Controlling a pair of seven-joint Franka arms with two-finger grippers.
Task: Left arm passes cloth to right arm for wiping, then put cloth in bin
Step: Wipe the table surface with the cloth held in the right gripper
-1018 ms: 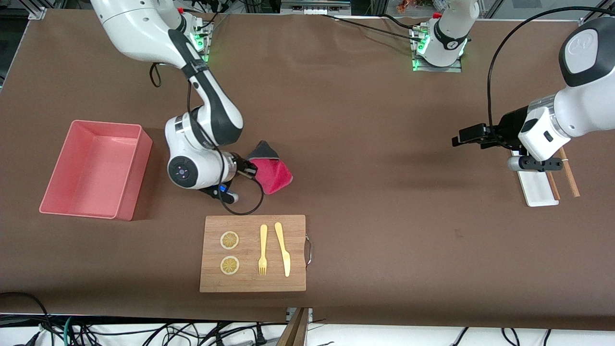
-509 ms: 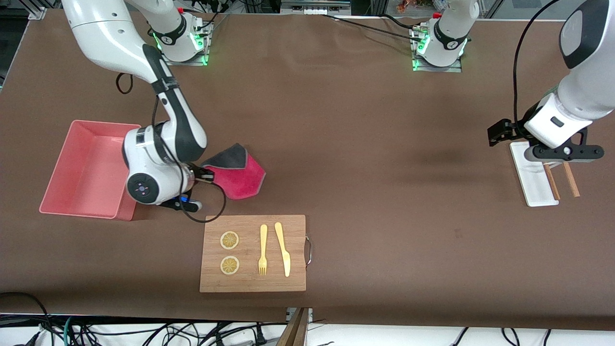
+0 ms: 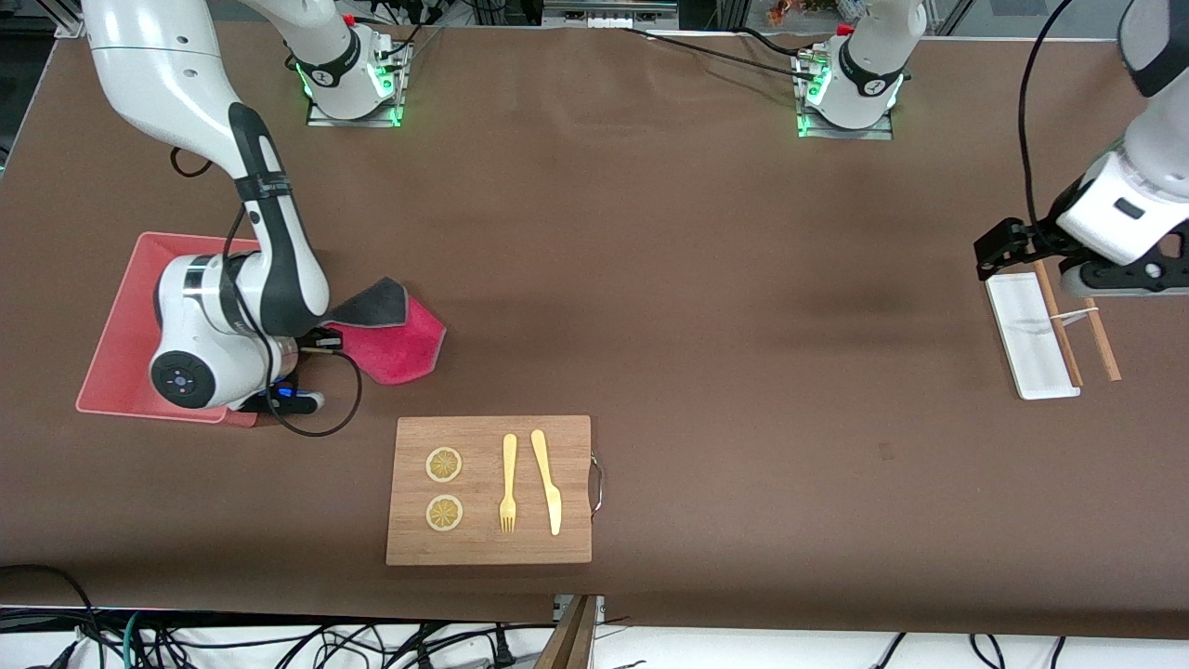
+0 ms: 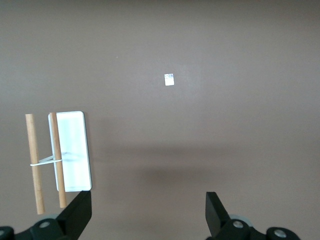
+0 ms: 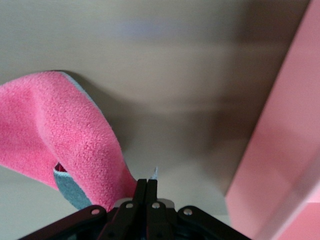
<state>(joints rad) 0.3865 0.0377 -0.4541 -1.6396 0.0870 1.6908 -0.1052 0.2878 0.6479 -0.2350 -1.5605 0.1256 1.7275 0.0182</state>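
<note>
Beside the bin's (image 3: 121, 316) edge nearest the cloth (image 3: 395, 339), the right claw (image 3: 320, 342) is pinched tight on a corner of that cloth, which trails over the counter (image 3: 697, 279) just beside the bin. Handover looks done; dropping the cloth in remains. At the counter's other end, the left claw (image 4: 147, 210) hangs spread wide and empty near a white tray (image 3: 1026, 334), waiting.

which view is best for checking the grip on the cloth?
Right wrist view: the right gripper is shut on an edge of the cloth, seen close up beside the bin. Front view shows most of the cloth, but the arm hides the pinch. Left wrist view shows no cloth.
</note>
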